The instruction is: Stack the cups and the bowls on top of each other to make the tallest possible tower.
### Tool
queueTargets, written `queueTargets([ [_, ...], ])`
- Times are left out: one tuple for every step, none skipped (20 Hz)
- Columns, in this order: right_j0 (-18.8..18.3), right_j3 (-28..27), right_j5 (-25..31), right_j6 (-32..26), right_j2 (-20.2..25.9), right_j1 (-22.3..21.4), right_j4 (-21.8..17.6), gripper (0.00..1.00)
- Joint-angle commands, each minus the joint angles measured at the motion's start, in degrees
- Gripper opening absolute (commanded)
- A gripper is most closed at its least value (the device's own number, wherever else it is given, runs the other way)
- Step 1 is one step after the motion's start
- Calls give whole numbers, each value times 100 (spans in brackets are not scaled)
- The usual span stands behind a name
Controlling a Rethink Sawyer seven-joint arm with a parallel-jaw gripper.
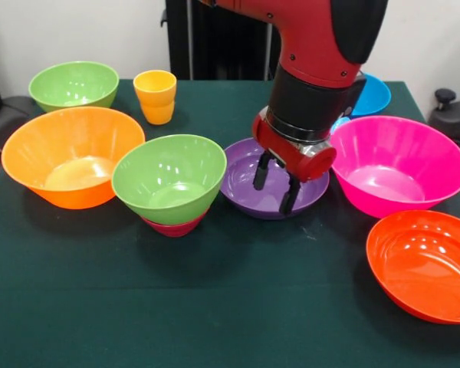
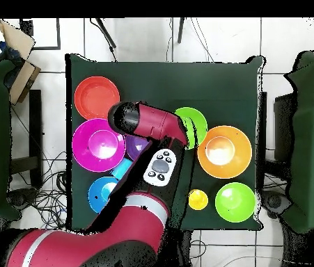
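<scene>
From the front, a dark green surface (image 1: 215,307) stands before a pale wall with a black frame behind the robot. On it are a green bowl (image 1: 74,83), the yellow-orange cup (image 1: 155,96), a large orange bowl (image 1: 73,156), a second green bowl (image 1: 169,178) seated on a small crimson bowl (image 1: 173,227), a purple bowl (image 1: 245,180), a pink bowl (image 1: 389,165), a red-orange bowl (image 1: 423,264) and a blue bowl (image 1: 372,93). The gripper (image 1: 274,185) hangs over the near rim of the purple bowl, its jaws fully open and holding nothing; I cannot tell whether they touch the bowl.

From overhead, the surface (image 2: 159,83) sits on a white tiled floor with cables. The arm hides the jaws and most of the purple bowl (image 2: 136,145). A light blue cup (image 2: 122,169) lies between the pink bowl (image 2: 98,144) and the blue bowl (image 2: 104,192).
</scene>
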Motion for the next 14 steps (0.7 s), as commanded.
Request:
queueTargets([
  [-20, -142, 412, 606, 861, 206, 181, 100],
  [-5, -167, 326, 648, 873, 257, 199, 100],
  [30, -215, 231, 708, 846, 332, 207, 100],
  [71, -265, 114, 777, 806, 420, 220, 100],
  [112, -315, -3, 846, 765, 507, 233, 100],
  [123, -346, -20, 857, 766, 557, 248, 100],
  [167, -420, 94, 878, 676, 612, 228, 100],
  [200, -495, 159, 885, 605, 688, 210, 100],
  [223, -523, 200, 891, 553, 750, 198, 100],
  [240, -531, 266, 869, 505, 788, 165, 100],
  [257, -538, 331, 847, 458, 827, 133, 100],
  [262, -500, 381, 806, 438, 823, 102, 100],
  [213, -416, 277, 753, 533, 821, 124, 100],
  [182, -385, 221, 710, 569, 839, 124, 100],
])
